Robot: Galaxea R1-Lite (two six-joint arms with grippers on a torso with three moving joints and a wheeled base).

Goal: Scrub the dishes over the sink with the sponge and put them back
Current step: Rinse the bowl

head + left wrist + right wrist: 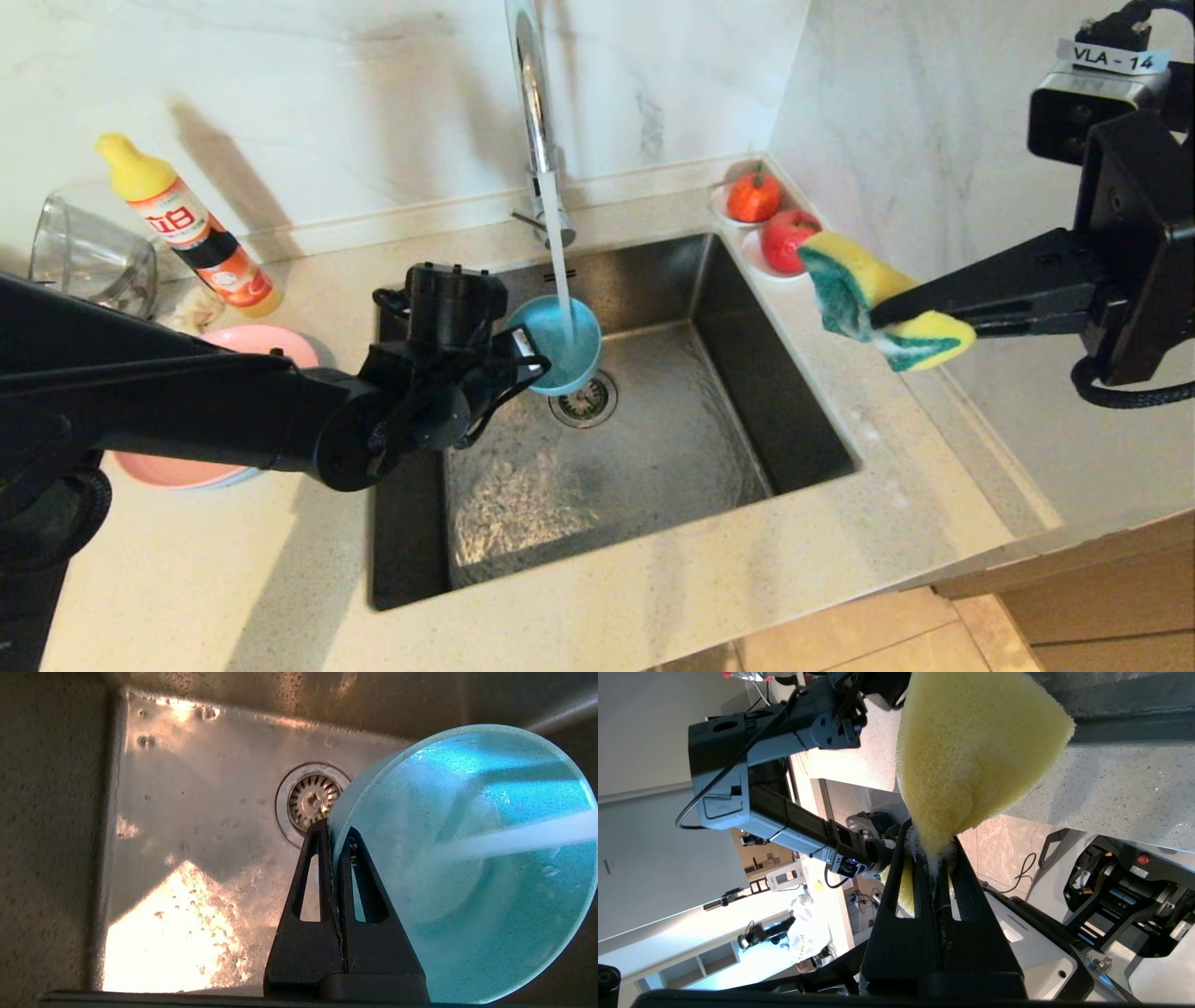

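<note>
Now, operator, your left gripper clamps the rim of the teal bowl, tilted above the sink drain with the faucet stream running into it | your right gripper pinches the folded sponge in the air above the right counter | pink plate lies on the left counter.

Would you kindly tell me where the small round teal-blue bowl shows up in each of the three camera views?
Head view: the small round teal-blue bowl is centre frame over the sink, tilted under the faucet's stream, held by the left gripper.
Left wrist view: it fills the right half, rim pinched by the gripper, water striking inside.
Right wrist view: not in it.
Shared landmark: the round drain strainer, beside the bowl in the head and left wrist views.
</note>
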